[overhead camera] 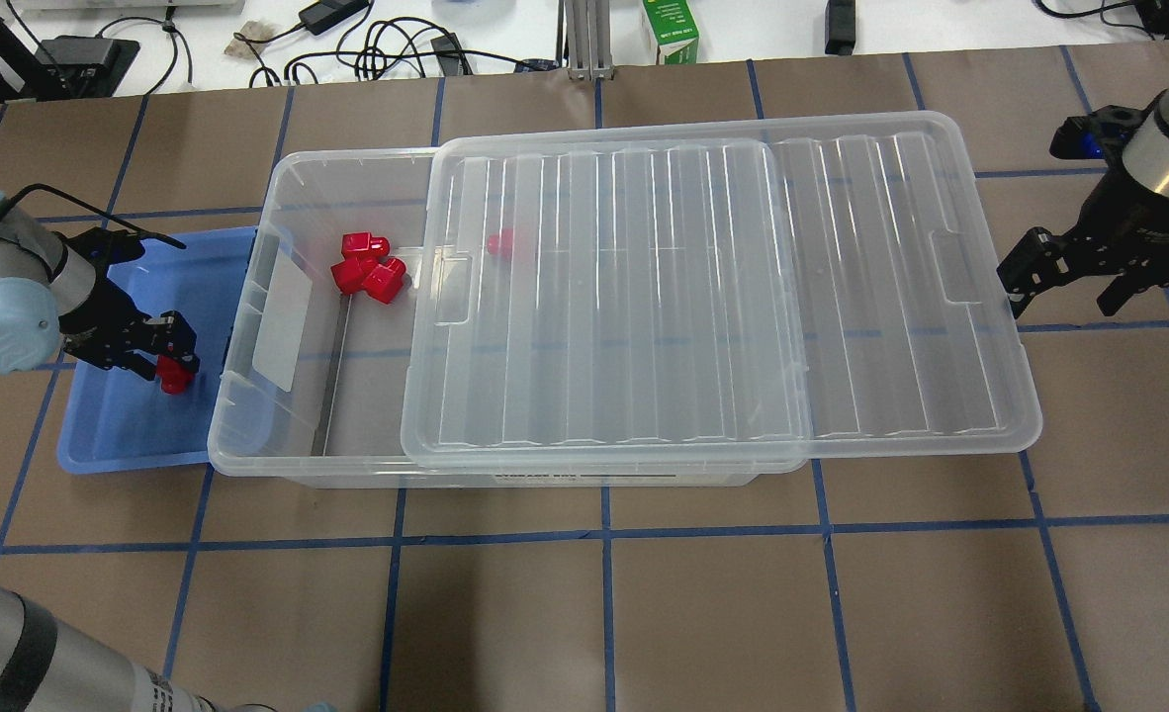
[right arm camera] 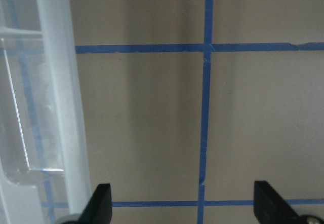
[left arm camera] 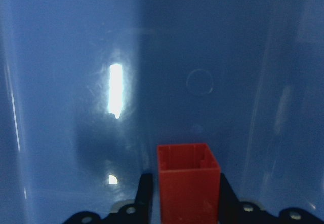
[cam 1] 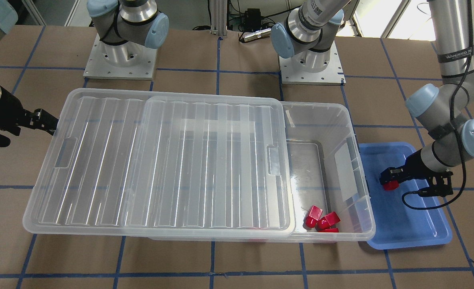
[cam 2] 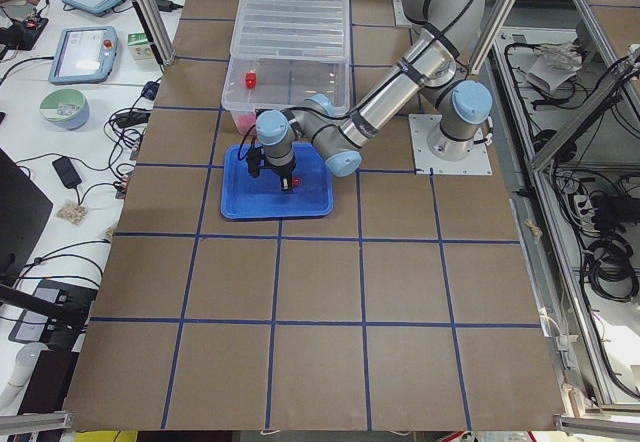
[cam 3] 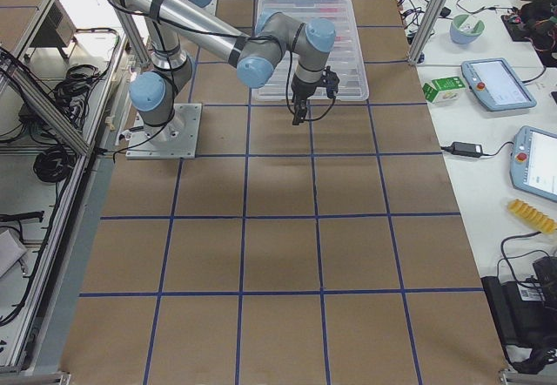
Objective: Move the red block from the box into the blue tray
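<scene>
My left gripper (cam 1: 390, 181) is opening around a red block (cam 1: 391, 185) just over the floor of the blue tray (cam 1: 413, 228). The left wrist view shows the block (left arm camera: 188, 183) between the two fingers, with the tray floor (left arm camera: 202, 57) close below. In the overhead view the block (overhead camera: 175, 377) is near the tray's (overhead camera: 115, 430) box-side rim. The clear box (overhead camera: 248, 396) has its lid (overhead camera: 693, 297) slid aside. A few red blocks (overhead camera: 367, 270) lie in its open end. My right gripper (overhead camera: 1061, 299) is open and empty beside the lid's far end.
One more red block (overhead camera: 501, 242) shows through the lid. The right wrist view shows the lid's edge (right arm camera: 61, 107) at the left and brown taped table (right arm camera: 202, 107) under the open fingers. The arm bases (cam 1: 120, 60) stand behind the box.
</scene>
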Motion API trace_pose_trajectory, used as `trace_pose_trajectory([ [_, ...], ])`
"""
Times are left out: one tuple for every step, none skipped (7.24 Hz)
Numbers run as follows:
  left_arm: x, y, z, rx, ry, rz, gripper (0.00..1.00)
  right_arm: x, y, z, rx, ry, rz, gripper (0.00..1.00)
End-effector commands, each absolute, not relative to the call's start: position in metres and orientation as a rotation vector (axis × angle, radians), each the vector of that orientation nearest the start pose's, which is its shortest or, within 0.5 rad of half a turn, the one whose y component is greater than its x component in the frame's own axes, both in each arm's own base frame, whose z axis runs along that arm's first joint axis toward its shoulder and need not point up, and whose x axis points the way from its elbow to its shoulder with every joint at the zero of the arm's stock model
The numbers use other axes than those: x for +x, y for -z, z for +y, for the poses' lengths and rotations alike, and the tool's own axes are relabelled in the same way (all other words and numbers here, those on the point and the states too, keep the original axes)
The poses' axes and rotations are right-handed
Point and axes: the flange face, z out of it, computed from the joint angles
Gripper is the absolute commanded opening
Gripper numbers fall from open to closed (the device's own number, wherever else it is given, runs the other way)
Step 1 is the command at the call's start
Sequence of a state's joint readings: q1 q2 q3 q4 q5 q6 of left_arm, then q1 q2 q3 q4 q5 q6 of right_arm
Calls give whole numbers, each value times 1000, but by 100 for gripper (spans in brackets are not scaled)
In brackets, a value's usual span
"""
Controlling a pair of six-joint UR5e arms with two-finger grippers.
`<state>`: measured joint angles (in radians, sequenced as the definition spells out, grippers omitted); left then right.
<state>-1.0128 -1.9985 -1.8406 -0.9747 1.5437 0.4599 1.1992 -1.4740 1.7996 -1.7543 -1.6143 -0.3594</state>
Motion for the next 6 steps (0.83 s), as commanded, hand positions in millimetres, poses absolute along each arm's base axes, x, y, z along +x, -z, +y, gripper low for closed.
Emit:
trace_pose_trajectory([
  [168,-246,-560,-122,-144,3222,100,-5,-349,-514,56,-221,3138,100],
  [156,-297,-562,-90,-138,3218,100,23,-351,-516,85,-206,3147,100],
  [135,-352,-574,-27,-67,3196,100,51,-352,-515,100,-195,3158,100],
  [99,-400,-580,67,-47,3176,100,77,-353,-513,125,-176,3164,100],
  [63,-441,-572,133,-43,3170,100,100,-352,-510,114,-169,3171,100],
  [28,-463,-560,172,-11,3167,100,104,-353,-511,107,-152,3173,100],
])
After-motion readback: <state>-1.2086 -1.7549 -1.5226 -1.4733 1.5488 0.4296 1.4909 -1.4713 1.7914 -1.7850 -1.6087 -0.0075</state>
